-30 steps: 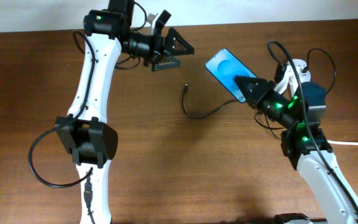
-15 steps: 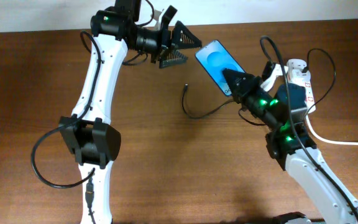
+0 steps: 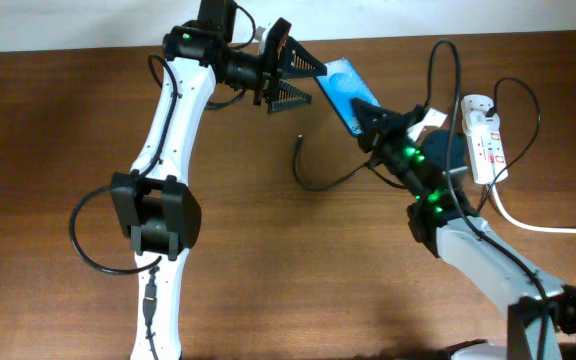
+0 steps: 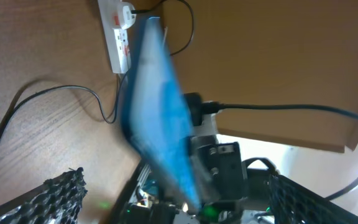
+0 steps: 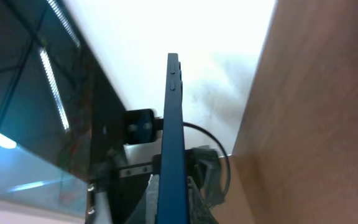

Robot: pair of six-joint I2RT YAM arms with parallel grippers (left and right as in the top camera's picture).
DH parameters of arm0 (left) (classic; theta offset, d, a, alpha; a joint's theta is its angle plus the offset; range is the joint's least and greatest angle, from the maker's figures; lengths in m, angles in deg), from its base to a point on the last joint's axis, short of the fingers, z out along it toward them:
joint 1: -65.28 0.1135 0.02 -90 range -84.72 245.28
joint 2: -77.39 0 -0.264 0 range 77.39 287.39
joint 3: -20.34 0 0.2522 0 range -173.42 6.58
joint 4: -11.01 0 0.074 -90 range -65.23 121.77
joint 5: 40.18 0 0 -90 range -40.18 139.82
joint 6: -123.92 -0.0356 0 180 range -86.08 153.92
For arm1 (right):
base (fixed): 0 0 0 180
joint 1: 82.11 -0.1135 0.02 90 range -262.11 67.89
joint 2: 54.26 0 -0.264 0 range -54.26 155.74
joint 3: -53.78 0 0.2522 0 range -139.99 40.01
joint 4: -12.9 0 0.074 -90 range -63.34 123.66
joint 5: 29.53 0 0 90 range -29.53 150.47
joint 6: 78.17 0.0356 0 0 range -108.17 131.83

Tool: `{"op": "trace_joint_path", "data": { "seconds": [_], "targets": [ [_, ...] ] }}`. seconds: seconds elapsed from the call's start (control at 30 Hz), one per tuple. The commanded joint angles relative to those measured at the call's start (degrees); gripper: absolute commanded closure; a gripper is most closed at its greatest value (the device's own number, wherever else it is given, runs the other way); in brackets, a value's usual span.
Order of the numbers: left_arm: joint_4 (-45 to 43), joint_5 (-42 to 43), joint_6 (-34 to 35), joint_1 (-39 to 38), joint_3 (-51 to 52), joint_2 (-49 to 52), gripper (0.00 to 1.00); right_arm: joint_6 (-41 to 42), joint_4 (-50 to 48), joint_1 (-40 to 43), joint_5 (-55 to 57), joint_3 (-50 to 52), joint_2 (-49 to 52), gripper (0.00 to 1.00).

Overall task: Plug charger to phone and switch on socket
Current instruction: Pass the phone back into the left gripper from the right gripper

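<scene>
- Wooden table (image 3: 58,150), bare brown top. Both arms reach toward its far middle.
- Left arm (image 3: 173,130): the left gripper (image 3: 308,82) is spread wide with nothing in it. Its 2 mesh-faced fingers (image 4: 58,199) frame the left wrist view.
- Right arm (image 3: 468,240): the right gripper (image 3: 366,112) is clamped on the lower end of the phone. It holds the phone off the table and tilted, with the free end toward the left gripper.
- Power strip (image 3: 488,145) lies on the table at the right, well apart from both grippers. It has a white adapter (image 3: 478,103) plugged in and a thick white cord (image 3: 538,225) running off to the right.
- Phone (image 3: 336,80): the blue screen is lit. The top corner sits just beside the left fingertips, and I cannot tell whether they touch. It shows edge-on in the right wrist view.
- Charger cable (image 3: 318,184) curves loose on the table below the phone.
- Charger plug (image 3: 298,141) lies free, and neither gripper is near it.

Judgement: this is an early step. The phone is lifted and being presented to the left gripper, the charger is not yet connected and the strip's switch is untouched. Next, 1 gripper needs to steady the phone with its port exposed while the other fetches the plug and lines it up. The port's position is not visible.
</scene>
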Motion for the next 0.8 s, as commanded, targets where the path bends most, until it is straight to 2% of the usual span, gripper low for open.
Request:
{"op": "trace_joint_path", "data": {
  "seconds": [0.0, 0.2, 0.37, 0.63, 0.7, 0.77],
  "targets": [
    [-1.92, -1.70, 5.99, -0.07, -0.17, -0.33, 0.02, 4.48, -1.07, -3.65, 6.27, -0.52, 0.81, 0.96],
    [-5.49, -3.02, 9.81, -0.24, -0.17, -0.33, 0.06, 6.58, -1.07, -7.28, 13.62, -0.68, 0.85, 0.96],
    [-5.44, -4.87, 11.19, -0.26, -0.17, -0.33, 0.14, 7.02, -1.07, -7.28, 13.79, -0.74, 0.85, 0.96],
    [-5.46, -9.62, 12.50, -1.66, -0.17, -0.33, 0.16, 7.08, -1.05, -7.41, 15.04, -1.77, 1.57, 0.96],
    [-5.44, -10.82, 12.61, -1.99, -0.17, -0.33, 0.21, 8.83, -1.05, -7.65, 15.04, -2.40, 2.40, 0.96],
    [-5.44, -11.23, 12.61, -2.14, -0.17, -0.33, 0.21, 10.47, -1.07, -8.09, 15.10, -2.69, 3.15, 0.96]
  ]
}}
